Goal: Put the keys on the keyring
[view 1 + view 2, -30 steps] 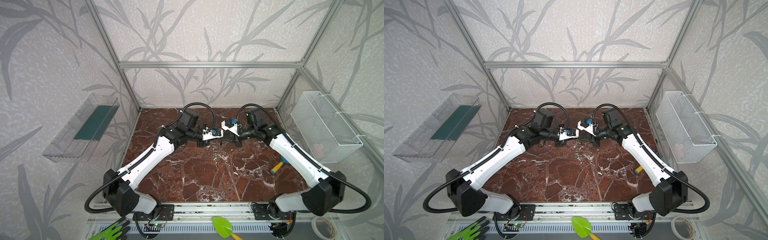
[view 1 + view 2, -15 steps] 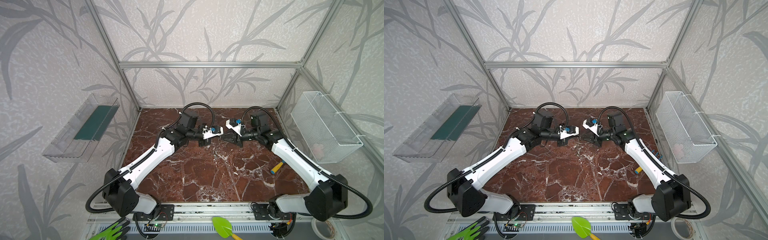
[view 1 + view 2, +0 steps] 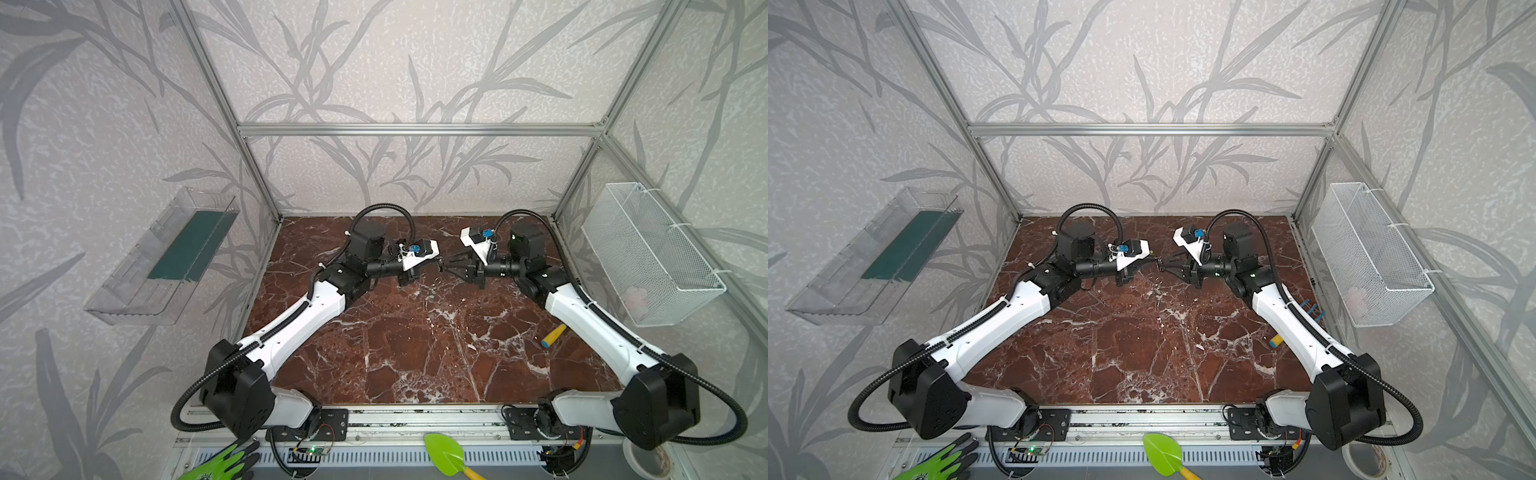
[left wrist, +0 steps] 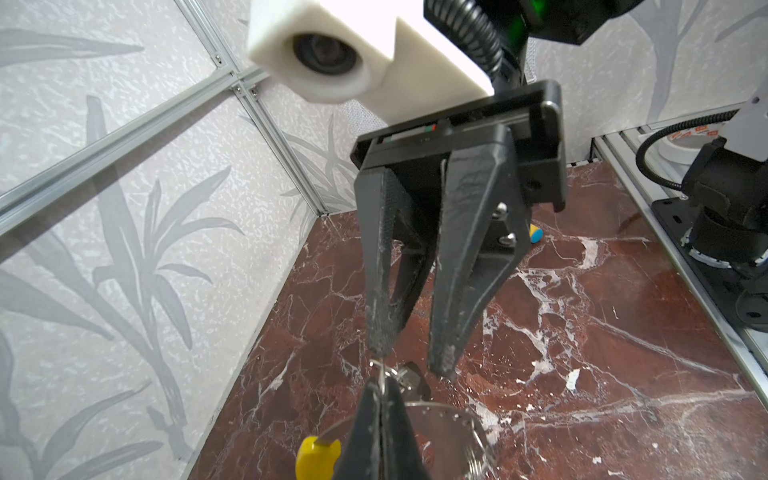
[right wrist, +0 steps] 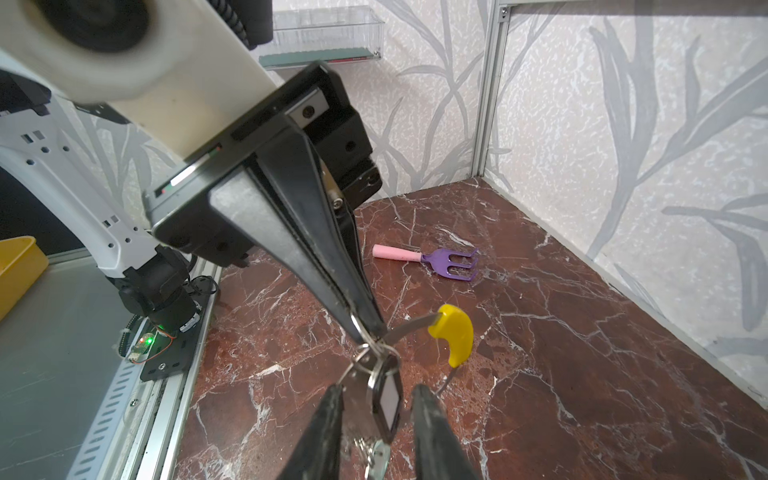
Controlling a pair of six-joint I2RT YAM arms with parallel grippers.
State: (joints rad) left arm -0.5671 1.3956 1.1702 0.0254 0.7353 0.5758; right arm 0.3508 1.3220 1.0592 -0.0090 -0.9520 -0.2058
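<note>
In the left wrist view my left gripper (image 4: pixel 381 390) is shut on the thin grey wire of the keyring (image 4: pixel 457 419), next to its yellow sleeve (image 4: pixel 318 457). The keys (image 5: pixel 388 401), a small silvery bunch with a dark-rimmed pale tag, dangle from a small ring at the left fingertips (image 5: pixel 365 328). My right gripper (image 5: pixel 377 392) is open, and the bunch hangs loose between its fingers (image 5: pixel 432 432). Both grippers meet tip to tip above the back of the floor, left gripper (image 3: pixel 435 262) and right gripper (image 3: pixel 448 266). The yellow sleeve (image 5: pixel 455 332) sticks out to one side.
A toy fork (image 5: pixel 428 259) with a pink handle lies on the marble floor (image 3: pixel 415 340) behind the left gripper. A yellow and blue toy rake lies by the right arm. A wire basket (image 3: pixel 648 253) hangs on the right wall, a clear tray (image 3: pixel 166 257) on the left.
My right gripper has opened and drawn back a little to the right, letting go of the keys. The left gripper stays shut in nearly the same place.
</note>
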